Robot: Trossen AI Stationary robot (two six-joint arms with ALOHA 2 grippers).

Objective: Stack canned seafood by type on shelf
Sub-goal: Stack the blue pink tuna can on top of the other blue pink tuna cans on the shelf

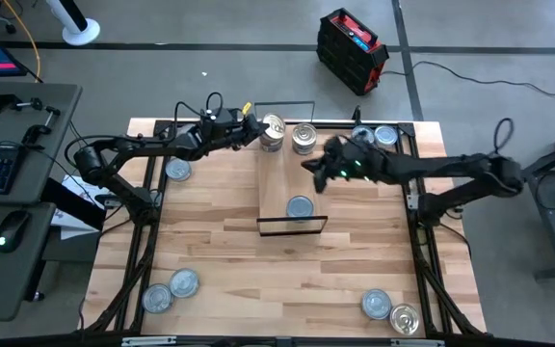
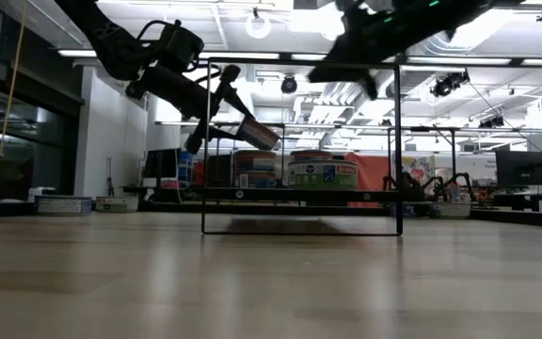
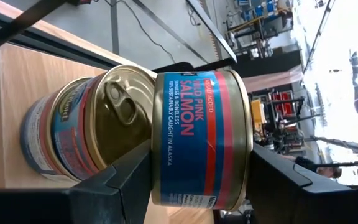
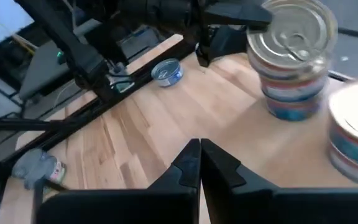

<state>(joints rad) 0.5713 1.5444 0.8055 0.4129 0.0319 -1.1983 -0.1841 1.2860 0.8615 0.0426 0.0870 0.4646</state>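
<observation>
The shelf (image 1: pixel 279 183) lies mid-table, its short ends near and far. On its far end stand two stacks of tins (image 1: pixel 303 138) (image 2: pixel 323 169). My left gripper (image 3: pixel 201 155) reaches in from the left, shut on a blue-and-red salmon tin (image 1: pixel 272 130) (image 2: pixel 258 135), which it holds over the left stack's gold ring-pull lid (image 3: pixel 120 118). A pale-topped tin (image 1: pixel 300 206) sits on the shelf's near end. My right gripper (image 4: pixel 199 152) (image 1: pixel 310 166) hovers shut over the shelf's middle, touching nothing. My left gripper pinches the salmon tin across its height, one finger on the top end (image 3: pixel 246 118) and one under the bottom end (image 3: pixel 156 130). The fingers come about level from the table's left. The tin sits slightly tilted above the stack; I cannot tell whether it touches the tin below.
Loose tins lie on the tabletop: one at far left (image 1: pixel 177 170), two at near left (image 1: pixel 171 289), two at near right (image 1: pixel 389 311), two at far right (image 1: pixel 374 135). Black rails (image 1: pixel 143 241) run along the table's sides.
</observation>
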